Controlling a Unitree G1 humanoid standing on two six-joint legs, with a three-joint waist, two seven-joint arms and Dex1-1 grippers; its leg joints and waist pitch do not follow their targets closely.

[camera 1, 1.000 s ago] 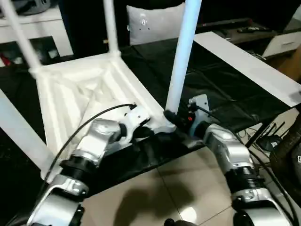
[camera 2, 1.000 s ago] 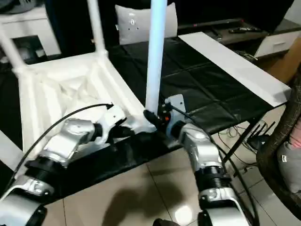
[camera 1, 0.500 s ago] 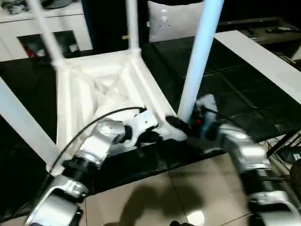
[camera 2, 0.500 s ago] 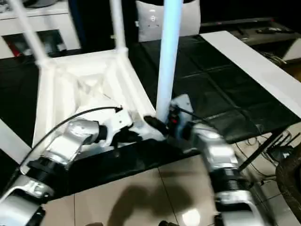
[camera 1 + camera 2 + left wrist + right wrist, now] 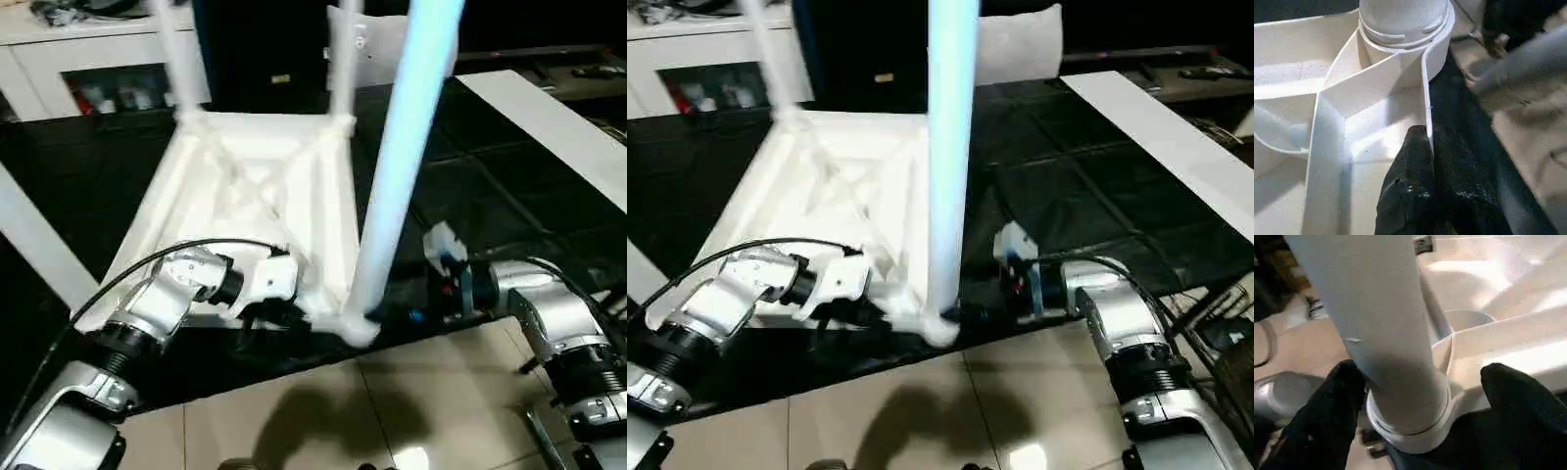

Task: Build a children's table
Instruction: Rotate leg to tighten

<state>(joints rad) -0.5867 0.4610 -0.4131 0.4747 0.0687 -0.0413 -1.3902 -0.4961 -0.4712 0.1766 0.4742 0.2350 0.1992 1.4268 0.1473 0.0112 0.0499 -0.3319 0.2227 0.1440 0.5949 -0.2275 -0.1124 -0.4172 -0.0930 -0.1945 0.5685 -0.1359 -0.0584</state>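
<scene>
The white children's table [image 5: 255, 196] lies upside down on a black worktop [image 5: 509, 196], ribbed underside up, with legs rising from its corners. The nearest leg [image 5: 397, 176] stands in the front corner socket [image 5: 358, 328]. My left gripper [image 5: 1426, 134] is shut on the table's thin rim wall just beside that socket, also seen from the head camera as left gripper [image 5: 282, 315]. My right gripper [image 5: 1415, 382] is open, its black fingers [image 5: 1337, 406] straddling the base of that leg, one touching it and the other apart.
A white cabinet with glass doors [image 5: 88, 69] stands at the back left. A long white board [image 5: 549, 117] lies along the worktop's right side, a white cushion [image 5: 1019, 44] behind. Tiled floor [image 5: 323, 411] begins right at the near corner. Another leg [image 5: 34, 245] slants across the left.
The camera view has shifted. The table has turned, and its front corner with the leg now sits nearer the worktop's front edge. My right arm has drawn back to the right of the leg.
</scene>
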